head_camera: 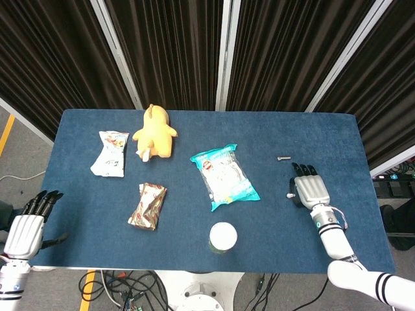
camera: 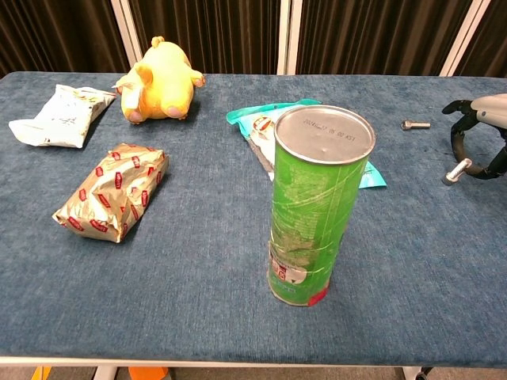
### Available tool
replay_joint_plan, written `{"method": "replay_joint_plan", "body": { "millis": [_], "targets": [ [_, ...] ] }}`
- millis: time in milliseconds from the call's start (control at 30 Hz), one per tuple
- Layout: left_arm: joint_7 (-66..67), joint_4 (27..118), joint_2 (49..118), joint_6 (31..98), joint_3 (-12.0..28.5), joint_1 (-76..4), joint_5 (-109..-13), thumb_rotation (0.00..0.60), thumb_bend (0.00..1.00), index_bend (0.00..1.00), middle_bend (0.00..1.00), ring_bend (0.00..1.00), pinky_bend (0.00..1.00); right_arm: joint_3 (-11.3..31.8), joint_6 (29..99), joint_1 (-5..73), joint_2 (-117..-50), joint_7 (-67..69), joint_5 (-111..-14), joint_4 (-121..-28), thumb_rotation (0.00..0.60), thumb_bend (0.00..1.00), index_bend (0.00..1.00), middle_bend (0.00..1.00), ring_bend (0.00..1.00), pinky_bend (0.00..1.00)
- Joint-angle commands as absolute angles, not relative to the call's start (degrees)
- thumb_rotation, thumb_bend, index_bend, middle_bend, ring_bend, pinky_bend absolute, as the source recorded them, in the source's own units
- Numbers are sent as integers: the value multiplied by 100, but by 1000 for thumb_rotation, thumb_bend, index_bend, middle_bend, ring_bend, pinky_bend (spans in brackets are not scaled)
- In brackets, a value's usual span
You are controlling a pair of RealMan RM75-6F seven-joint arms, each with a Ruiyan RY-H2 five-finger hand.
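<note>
Right hand (head_camera: 310, 190) is palm-down over the right part of the blue cloth-covered table (head_camera: 363, 214), fingers (camera: 457, 131) curled around a short silver bolt with a hex head (camera: 457, 169). Chest view shows the bolt pinched at the hand's inner side, threaded end tipped up off the cloth, so the hand is grasping it. In the head view the bolt is mostly hidden under the hand.

A second small silver bolt (head_camera: 282, 158) lies flat on the table just beyond the right hand's fingertips, apart from them; it also shows in the chest view (camera: 414, 124).

Left hand (head_camera: 27, 228) sits off the table's near-left corner, past the edge, fingers held straight and close together, holding nothing. It touches nothing on the table. Not seen in the chest view.

Other things on the table:
- tall green cylindrical snack can with a silver foil lid (camera: 314, 207), upright, near the front edge at centre
- teal and white snack bag (head_camera: 225, 176), flat, behind the can
- gold and red foil packet (head_camera: 147, 205), left of the can
- yellow plush toy (head_camera: 154, 133), lying at the back left
- white crumpled snack pouch (head_camera: 109, 153), just left of the plush

Dark pleated curtains with white uprights (head_camera: 226, 52) hang behind the table.
</note>
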State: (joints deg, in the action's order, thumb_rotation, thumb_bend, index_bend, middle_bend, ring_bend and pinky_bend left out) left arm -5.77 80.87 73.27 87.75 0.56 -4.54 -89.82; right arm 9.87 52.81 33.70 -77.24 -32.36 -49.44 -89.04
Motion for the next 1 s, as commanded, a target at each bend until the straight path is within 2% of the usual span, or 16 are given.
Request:
{"method": "replay_joint_plan", "body": {
  "millis": [33,233,300,367,467,633,800,1000],
  "targets": [
    [-589,8074,7332,8774,57,-450,-8973,600,10,143,123,51,168,957,5259,3438,-7741,-3224,-4860,-8864,600,271,648,31,0,0],
    [-626,8044,7341,8772,55,-445,-8964,600,9,143,123,51,168,908,5273,3507,-7746,-3151,-4813,-8832,600,269,647,32,0,0],
    [-635,8036,7342,8772,54,-442,-8961,600,9,143,123,51,168,890,5279,3524,-7745,-3106,-4824,-8823,600,262,618,32,0,0],
    [-644,8030,7343,8775,54,-439,-8960,600,9,143,123,51,168,872,5282,3538,-7744,-3058,-4840,-8813,600,251,573,32,0,0],
    [-657,8026,7344,8770,54,-437,-8952,600,9,143,123,51,167,847,5281,3553,-7728,-2995,-4851,-8811,600,229,442,23,0,0],
    [-662,8026,7338,8768,52,-434,-8949,600,9,143,123,51,168,817,5313,3558,-7703,-2890,-4879,-8798,600,224,290,17,0,0],
    [-667,8019,7344,8766,52,-434,-8948,600,9,143,123,51,168,804,5403,3534,-7638,-2767,-4949,-8845,600,223,230,14,0,0],
    [-668,8033,7330,8770,54,-438,-8957,600,9,143,123,51,168,910,5808,3418,-7504,-2498,-5271,-8796,600,223,222,20,0,0]
  ]
}}
